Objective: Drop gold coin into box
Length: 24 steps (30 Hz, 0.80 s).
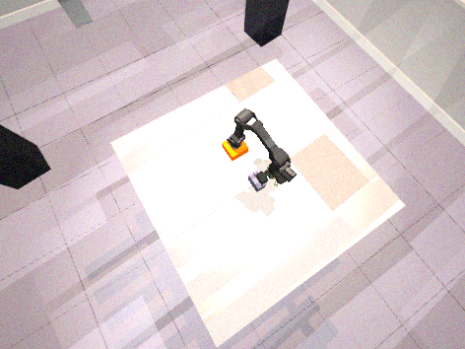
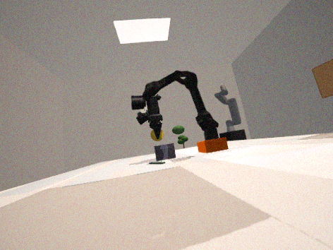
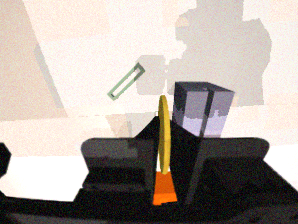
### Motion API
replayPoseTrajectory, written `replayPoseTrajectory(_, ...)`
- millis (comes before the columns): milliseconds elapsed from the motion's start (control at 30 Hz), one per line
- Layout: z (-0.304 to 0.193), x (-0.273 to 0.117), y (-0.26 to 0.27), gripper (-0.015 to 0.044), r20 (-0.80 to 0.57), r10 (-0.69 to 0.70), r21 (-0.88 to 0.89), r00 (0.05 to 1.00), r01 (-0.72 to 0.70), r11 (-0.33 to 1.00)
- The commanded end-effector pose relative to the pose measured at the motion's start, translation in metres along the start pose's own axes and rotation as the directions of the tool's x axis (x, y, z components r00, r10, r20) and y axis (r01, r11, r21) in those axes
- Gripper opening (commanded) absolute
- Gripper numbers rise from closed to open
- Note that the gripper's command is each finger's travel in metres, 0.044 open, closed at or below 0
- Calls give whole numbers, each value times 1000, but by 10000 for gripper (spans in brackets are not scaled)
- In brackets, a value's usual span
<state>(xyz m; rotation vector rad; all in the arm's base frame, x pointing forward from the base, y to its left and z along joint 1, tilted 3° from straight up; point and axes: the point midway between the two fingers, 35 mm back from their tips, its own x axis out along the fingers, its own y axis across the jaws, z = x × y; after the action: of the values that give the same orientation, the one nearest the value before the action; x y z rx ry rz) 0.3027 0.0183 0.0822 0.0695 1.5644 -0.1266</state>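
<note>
The gold coin (image 2: 154,135) (image 3: 164,145) is held on edge between the fingertips of my gripper (image 2: 158,137) (image 3: 159,120), which is shut on it. The grey box (image 1: 256,182) (image 2: 164,152) (image 3: 192,107) stands closed; its narrow slot (image 3: 206,112) shows as a dark line in the wrist view. There the coin is left of the slot, and the slot leans slightly relative to the coin. In the exterior view the coin hangs a little higher than the box, toward its left end. The green holder (image 2: 156,162) (image 3: 123,79) lies empty on the surface. Fingers partly hide the coin.
The orange base block (image 1: 235,149) (image 2: 212,145) (image 3: 164,190) carries the arm. Beyond the surface, the exterior view shows a small green tree (image 2: 178,129) and another grey arm (image 2: 234,109). Black pillars (image 1: 266,22) (image 1: 20,158) stand on the floor around it.
</note>
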Motion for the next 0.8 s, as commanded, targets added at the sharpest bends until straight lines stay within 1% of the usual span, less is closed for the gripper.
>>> replayPoseTrajectory(0, -2, -1, -9, 0, 6, 0, -4, 1000, 0, 1000)
replayPoseTrajectory(767, -26, 1, -63, 0, 2, -8, -3, 1000, 8, 1000)
